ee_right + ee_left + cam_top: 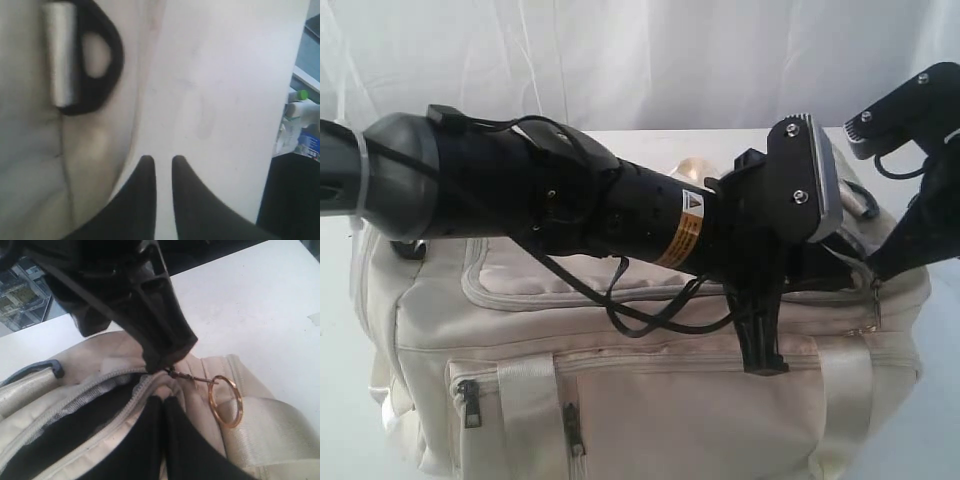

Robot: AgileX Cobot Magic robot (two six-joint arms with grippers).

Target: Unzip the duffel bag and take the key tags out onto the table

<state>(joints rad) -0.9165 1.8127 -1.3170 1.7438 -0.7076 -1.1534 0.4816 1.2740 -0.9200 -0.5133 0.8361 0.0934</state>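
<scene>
The cream duffel bag [670, 400] fills the front of the table [335, 300]. My left arm reaches across its top to the right end. In the left wrist view my left gripper [164, 400] is shut, its tips pinching bag fabric [195, 390] at the end of the top zipper [100, 390], which gapes on a dark inside. A thin pull with a gold ring [225, 401] lies there. My right gripper [166, 365] touches the pull's near end. In its own view the right gripper [160, 160] shows a narrow gap with only table [210, 75] behind. The key tags are hidden.
A black D-ring with a silver bar [92, 55] sits on the bag's end. Two zipped front pockets with dark pulls [470, 400] [573, 428] face the camera. Shelves with bottles [300, 125] stand past the table edge. White curtain [640, 60] hangs behind.
</scene>
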